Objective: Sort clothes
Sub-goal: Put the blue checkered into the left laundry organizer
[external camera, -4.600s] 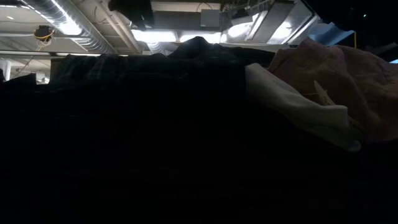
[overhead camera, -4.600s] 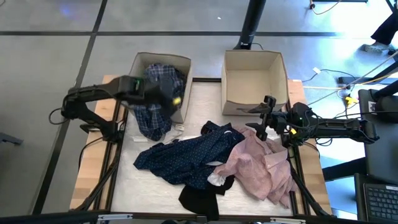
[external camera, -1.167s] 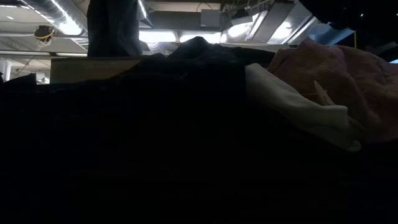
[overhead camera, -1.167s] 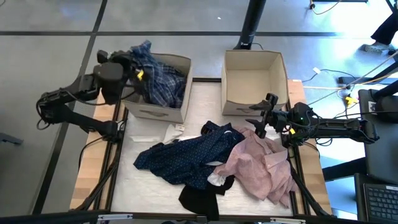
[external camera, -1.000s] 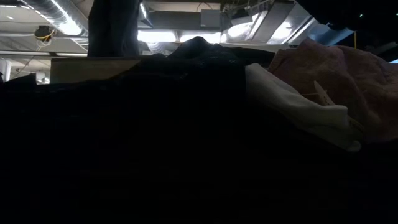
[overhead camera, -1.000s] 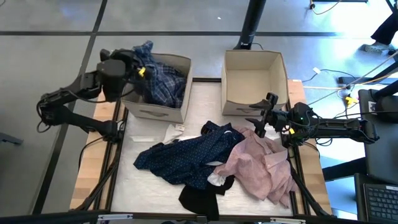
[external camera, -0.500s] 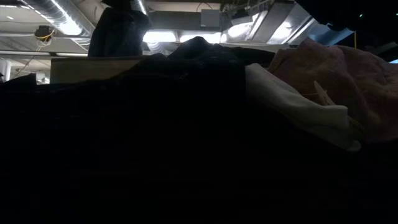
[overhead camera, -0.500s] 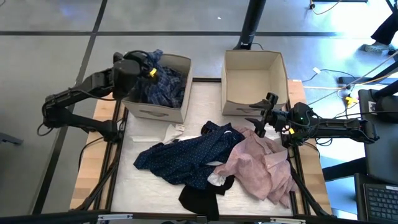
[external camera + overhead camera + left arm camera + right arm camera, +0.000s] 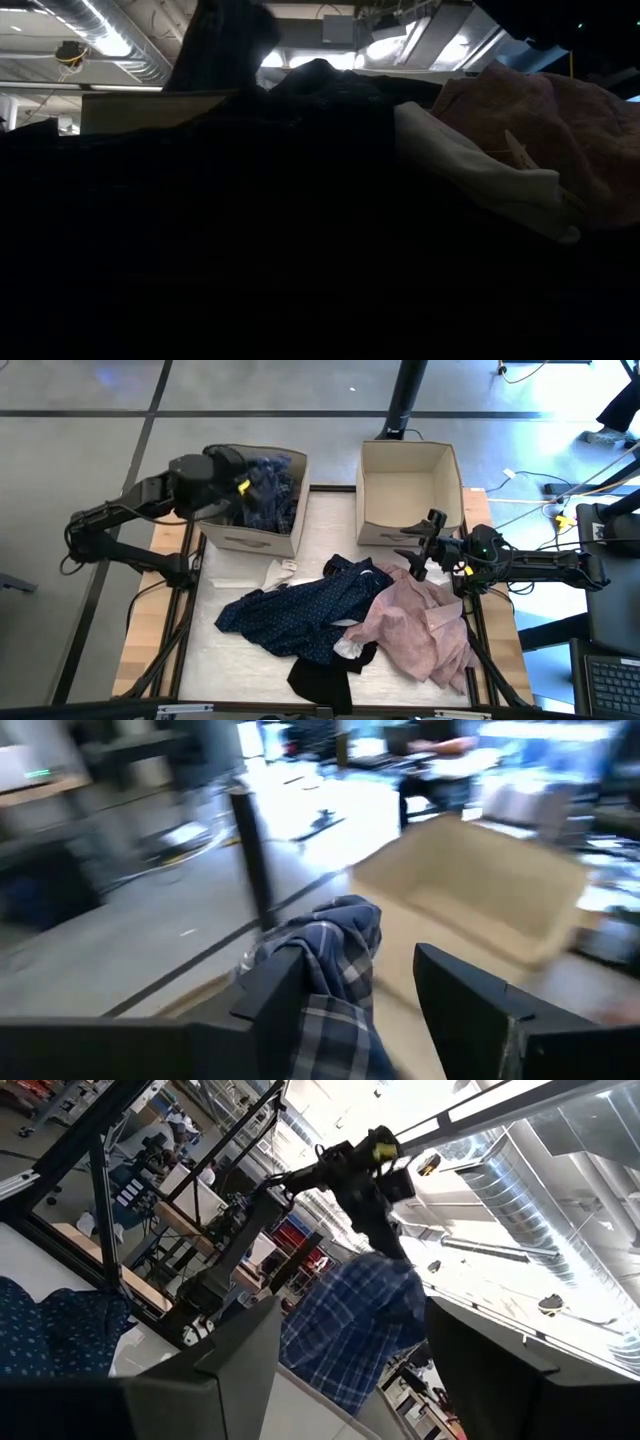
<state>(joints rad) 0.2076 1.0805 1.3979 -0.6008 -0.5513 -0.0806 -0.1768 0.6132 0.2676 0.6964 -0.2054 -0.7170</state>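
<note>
Low view dark, left wrist blurred

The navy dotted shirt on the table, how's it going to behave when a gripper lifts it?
The navy dotted shirt lies crumpled and spread, so it will likely hang floppy. It overlaps the pale pink shirt, so lifting may drag that along. It probably won't roll or tip.

Two beige fabric boxes [image 9: 409, 490] sit side by side on the table [image 9: 240, 665], apparently apart.

My left gripper [image 9: 243, 485] hung opening over the left fabric box [image 9: 232, 536]; my right gripper [image 9: 425, 545] waited open beside the other.
</note>
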